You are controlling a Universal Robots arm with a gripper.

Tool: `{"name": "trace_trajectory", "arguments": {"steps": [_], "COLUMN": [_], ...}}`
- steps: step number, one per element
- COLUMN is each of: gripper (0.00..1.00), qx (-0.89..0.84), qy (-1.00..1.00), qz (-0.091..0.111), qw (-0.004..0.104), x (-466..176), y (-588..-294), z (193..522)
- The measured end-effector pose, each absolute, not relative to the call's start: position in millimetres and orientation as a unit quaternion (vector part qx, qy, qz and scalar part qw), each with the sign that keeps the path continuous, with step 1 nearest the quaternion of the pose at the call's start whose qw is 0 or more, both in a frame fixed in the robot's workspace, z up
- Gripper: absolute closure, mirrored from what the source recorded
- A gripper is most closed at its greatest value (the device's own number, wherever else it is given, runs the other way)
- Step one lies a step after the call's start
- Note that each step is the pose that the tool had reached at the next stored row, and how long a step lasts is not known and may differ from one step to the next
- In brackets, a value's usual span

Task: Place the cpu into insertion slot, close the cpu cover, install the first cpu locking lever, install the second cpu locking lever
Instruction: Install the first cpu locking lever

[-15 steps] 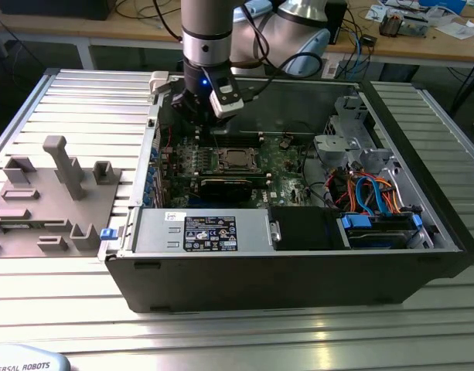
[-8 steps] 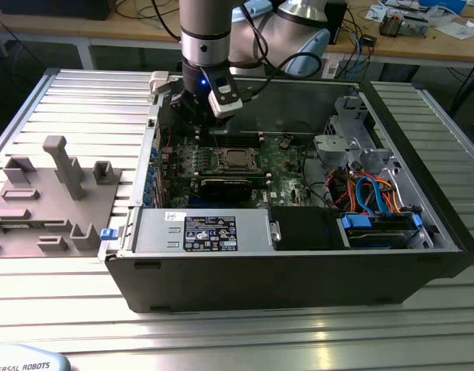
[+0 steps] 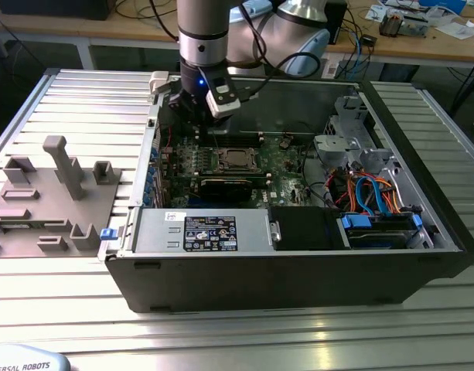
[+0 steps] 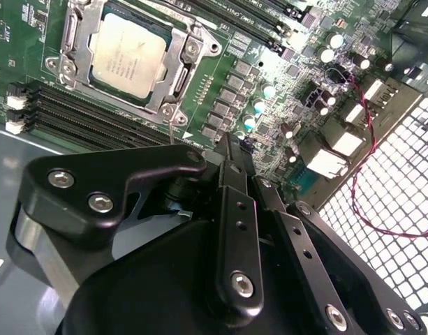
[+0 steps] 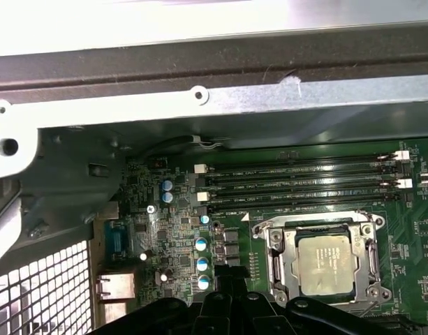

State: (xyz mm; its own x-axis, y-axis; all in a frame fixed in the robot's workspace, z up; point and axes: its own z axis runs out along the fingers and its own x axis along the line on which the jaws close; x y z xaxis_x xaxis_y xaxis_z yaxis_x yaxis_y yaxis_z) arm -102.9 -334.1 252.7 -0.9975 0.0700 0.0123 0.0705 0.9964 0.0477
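Chip (image 4: 127, 56) sits in its slot with the metal cover (image 4: 180, 82) down over it; tool (image 4: 234, 150) hovers nearby, fingers together, holding nothing

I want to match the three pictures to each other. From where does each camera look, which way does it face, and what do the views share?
Exterior view: off the arm, above the open computer case, looking down at the motherboard and the gripper.
Second wrist view: on the arm, looking past the gripper's black body at the cpu under the cpu cover.
First wrist view: on the arm, facing the board and case wall.
All three share the cpu.
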Motion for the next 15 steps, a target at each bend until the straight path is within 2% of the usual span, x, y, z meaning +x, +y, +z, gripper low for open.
{"name": "trace_trajectory", "arguments": {"steps": [15], "gripper": [0.89], "qx": [-0.033], "qy": [-0.999], "qz": [-0.036], "qw": [0.006], "x": [-104], "y": [-318], "z": [252]}}
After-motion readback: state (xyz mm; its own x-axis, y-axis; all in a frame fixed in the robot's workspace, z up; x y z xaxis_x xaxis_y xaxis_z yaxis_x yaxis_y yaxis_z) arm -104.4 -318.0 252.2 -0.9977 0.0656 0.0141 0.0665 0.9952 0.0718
